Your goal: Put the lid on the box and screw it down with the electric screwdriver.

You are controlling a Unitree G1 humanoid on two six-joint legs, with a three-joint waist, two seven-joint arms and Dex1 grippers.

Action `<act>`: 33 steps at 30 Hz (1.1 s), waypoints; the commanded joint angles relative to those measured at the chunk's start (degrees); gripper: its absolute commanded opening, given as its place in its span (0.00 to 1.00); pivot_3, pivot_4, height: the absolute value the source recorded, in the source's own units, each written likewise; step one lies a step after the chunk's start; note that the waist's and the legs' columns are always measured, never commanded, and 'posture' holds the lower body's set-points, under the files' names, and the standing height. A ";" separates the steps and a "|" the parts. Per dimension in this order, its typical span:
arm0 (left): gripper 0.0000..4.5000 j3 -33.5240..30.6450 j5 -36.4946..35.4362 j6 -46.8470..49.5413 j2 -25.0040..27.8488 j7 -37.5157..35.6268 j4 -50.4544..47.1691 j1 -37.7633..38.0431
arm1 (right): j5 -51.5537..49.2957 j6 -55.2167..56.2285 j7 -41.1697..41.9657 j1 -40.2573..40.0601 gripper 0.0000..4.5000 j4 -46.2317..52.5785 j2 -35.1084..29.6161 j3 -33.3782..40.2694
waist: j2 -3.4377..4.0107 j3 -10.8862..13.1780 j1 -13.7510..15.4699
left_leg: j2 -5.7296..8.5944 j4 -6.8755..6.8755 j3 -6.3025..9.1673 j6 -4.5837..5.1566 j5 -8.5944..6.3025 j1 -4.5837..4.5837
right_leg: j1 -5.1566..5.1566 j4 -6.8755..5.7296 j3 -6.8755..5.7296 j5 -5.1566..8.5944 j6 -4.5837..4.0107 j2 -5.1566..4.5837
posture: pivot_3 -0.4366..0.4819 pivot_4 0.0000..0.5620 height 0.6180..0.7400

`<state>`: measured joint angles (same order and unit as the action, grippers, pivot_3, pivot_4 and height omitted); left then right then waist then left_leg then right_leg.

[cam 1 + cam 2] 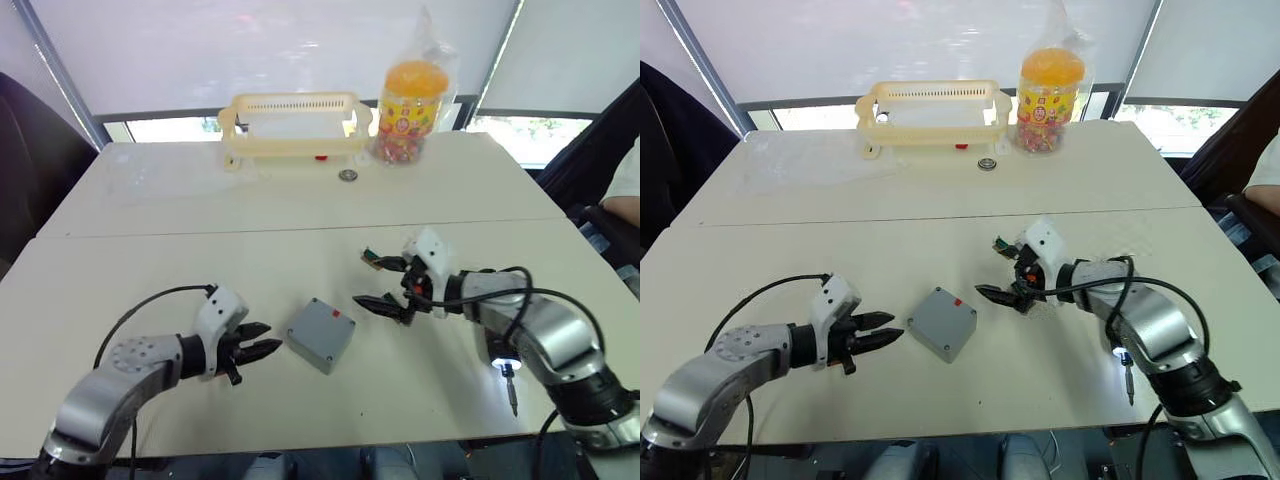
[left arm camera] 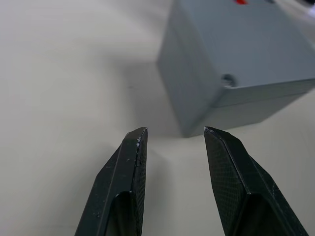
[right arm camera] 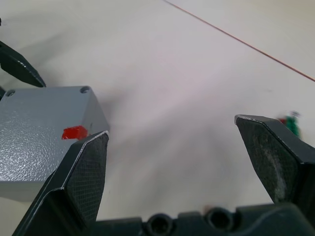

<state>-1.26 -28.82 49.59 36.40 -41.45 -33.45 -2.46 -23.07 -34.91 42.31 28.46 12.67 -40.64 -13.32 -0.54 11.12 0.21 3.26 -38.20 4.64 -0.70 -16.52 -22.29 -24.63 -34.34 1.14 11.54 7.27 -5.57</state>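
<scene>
Presently: both grippers, left (image 1: 262,341) and right (image 1: 378,284), hanging released beside box (image 1: 320,334); grasping needed next.

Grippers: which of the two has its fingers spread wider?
The right gripper: its fingers gape wide beside the box. The left gripper is open only narrowly.

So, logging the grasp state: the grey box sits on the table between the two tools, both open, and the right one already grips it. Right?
Not quite. The right tool grips nothing: the left eye view shows it open and apart from the box. The rest holds: the box sits on the table between the tools, and the left tool is open too.
</scene>
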 commanded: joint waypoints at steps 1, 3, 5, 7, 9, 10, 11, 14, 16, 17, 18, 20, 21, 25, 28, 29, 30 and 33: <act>0.41 -0.13 -1.45 1.26 -0.93 2.79 -3.98 0.61 | 4.11 5.35 2.94 1.83 1.00 -2.98 0.99 -1.06 | 0.00 0.00 0.16 | 0.00 0.00 0.00 0.00 0.00 0.00 | 0.00 0.01 0.00 0.00 0.00 0.00 | 0.48 0.27 1.00; 0.41 0.91 -1.46 1.65 -1.77 4.10 -4.54 0.49 | 6.14 7.61 4.45 2.16 1.00 -4.92 1.55 -2.18 | 0.00 0.00 0.13 | 0.01 0.00 0.01 -0.02 0.01 0.00 | 0.00 0.00 0.00 0.00 -0.01 0.00 | 0.48 0.27 1.00; 0.41 2.04 -0.56 1.26 -2.67 5.46 -3.87 -0.11 | 7.14 8.72 5.79 2.03 1.00 -5.88 2.09 -2.63 | 0.01 -0.01 0.15 | 0.01 0.00 0.00 -0.02 0.01 0.00 | 0.00 0.00 0.00 -0.01 -0.01 0.00 | 0.48 0.27 1.00; 0.41 2.80 0.23 0.77 -3.26 6.56 -2.98 -0.75 | 7.45 8.50 7.09 1.50 1.00 -5.67 2.28 -2.73 | 0.01 0.00 0.12 | 0.02 0.00 0.00 -0.03 0.02 0.00 | 0.00 0.00 0.00 -0.01 -0.02 0.00 | 0.48 0.27 1.00; 0.41 3.29 0.52 0.33 -3.36 6.87 -2.19 -1.26 | 7.79 8.38 7.97 0.65 1.00 -4.68 2.25 -2.80 | 0.01 -0.01 0.11 | 0.02 0.00 0.01 -0.04 0.02 0.00 | 0.00 -0.01 0.00 -0.01 -0.02 0.00 | 0.48 0.27 1.00; 0.41 3.50 0.45 0.00 -3.31 6.60 -1.77 -1.59 | 7.51 7.80 8.16 -0.02 1.00 -3.61 2.26 -2.64 | 0.01 -0.01 0.16 | 0.02 0.00 0.01 -0.04 0.02 0.00 | 0.00 -0.01 -0.01 -0.01 -0.02 0.01 | 0.48 0.27 1.00; 0.41 3.63 0.48 -0.28 -3.21 6.42 -1.10 -2.19 | 7.04 7.07 8.26 -0.62 1.00 -2.44 2.39 -2.33 | 0.01 -0.01 0.24 | 0.02 0.00 0.03 -0.05 0.03 0.00 | 0.00 -0.02 -0.01 -0.01 -0.02 0.01 | 0.48 0.27 1.00; 0.41 4.18 1.23 -1.60 -2.69 5.60 1.48 -4.49 | 5.14 4.22 8.42 -2.75 1.00 1.91 2.53 -1.16 | 0.01 -0.01 0.42 | 0.03 0.00 0.03 -0.06 0.03 0.00 | 0.00 -0.02 -0.01 -0.01 -0.03 0.01 | 0.48 0.27 1.00; 0.41 4.63 1.63 -2.53 -2.38 4.74 3.48 -6.27 | 4.96 2.46 7.63 -3.78 1.00 4.03 2.74 -0.62 | 0.01 -0.01 0.39 | 0.03 0.00 0.03 -0.06 0.03 0.00 | 0.00 -0.02 -0.01 -0.01 -0.03 0.01 | 0.48 0.27 1.00; 0.41 5.06 2.07 -3.28 -2.22 4.17 4.71 -7.30 | 4.69 1.37 7.09 -4.51 1.00 5.35 2.94 -0.27 | 0.01 -0.01 0.38 | 0.03 0.00 0.03 -0.07 0.04 0.00 | 0.00 -0.03 -0.01 -0.01 -0.03 0.01 | 0.48 0.27 1.00; 0.41 5.44 2.53 -3.93 -2.15 3.66 5.79 -8.13 | 4.60 0.47 6.52 -5.18 1.00 6.49 3.10 -0.05 | 0.01 -0.01 0.38 | 0.03 0.00 0.03 -0.07 0.04 0.00 | 0.00 -0.02 -0.02 -0.02 -0.03 0.01 | 0.48 0.27 1.00; 0.41 6.21 3.08 -5.00 -1.95 2.45 7.44 -9.36 | 4.62 -0.92 5.41 -6.45 1.00 8.52 3.51 0.27 | 0.01 -0.02 0.38 | 0.03 0.00 0.04 -0.08 0.04 0.01 | 0.00 -0.03 -0.03 -0.02 -0.04 0.02 | 0.48 0.27 1.00; 0.41 6.44 3.20 -5.35 -1.86 1.99 7.95 -9.68 | 4.63 -1.46 5.01 -6.81 1.00 9.16 3.70 0.40 | 0.01 -0.02 0.35 | 0.03 0.00 0.04 -0.08 0.04 0.01 | 0.00 -0.03 -0.03 -0.02 -0.03 0.02 | 0.48 0.27 1.00; 0.41 7.47 3.85 -6.56 -1.48 -0.03 9.56 -10.77 | 4.90 -3.41 2.98 -8.44 1.00 11.62 4.54 0.97 | 0.01 -0.02 0.25 | 0.03 0.01 0.03 -0.08 0.04 0.01 | -0.01 -0.04 -0.02 -0.02 -0.04 0.02 | 0.48 0.27 1.00; 0.41 7.22 3.27 -6.19 -0.69 -1.56 9.35 -10.78 | 4.99 -4.38 2.08 -9.11 1.00 12.77 4.23 1.83 | 0.01 -0.02 0.29 | 0.03 0.01 0.03 -0.08 0.04 0.01 | -0.01 -0.04 -0.02 -0.02 -0.04 0.02 | 0.48 0.27 1.00; 0.41 6.73 2.81 -5.72 0.00 -2.20 8.89 -10.61 | 4.92 -4.57 2.11 -9.12 1.00 12.91 3.78 2.44 | 0.01 -0.02 0.29 | 0.02 0.01 0.03 -0.08 0.04 0.01 | -0.01 -0.04 -0.02 -0.02 -0.04 0.02 | 0.48 0.27 1.00; 0.41 6.29 2.41 -5.26 0.72 -2.77 8.36 -10.43 | 4.74 -4.75 2.31 -9.07 1.00 13.03 3.25 3.13 | 0.01 -0.02 0.28 | 0.03 0.01 0.03 -0.08 0.04 0.01 | -0.01 -0.04 -0.02 -0.02 -0.04 0.02 | 0.48 0.27 1.00; 0.41 4.34 0.43 -3.59 4.31 -5.65 6.38 -9.74 | 2.30 -6.51 3.98 -7.91 1.00 13.16 1.36 6.63 | 0.01 -0.02 0.32 | 0.02 0.01 0.03 -0.08 0.04 0.00 | -0.01 -0.04 -0.02 -0.02 -0.04 0.01 | 0.48 0.27 1.00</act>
<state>5.23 -26.55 45.55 39.08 -45.20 -24.24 -12.22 -18.90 -40.95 45.44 19.19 23.35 -37.93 -10.21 -0.54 11.10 0.53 3.28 -38.19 4.67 -0.78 -16.47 -22.29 -24.64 -34.38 1.13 11.52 7.23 -5.56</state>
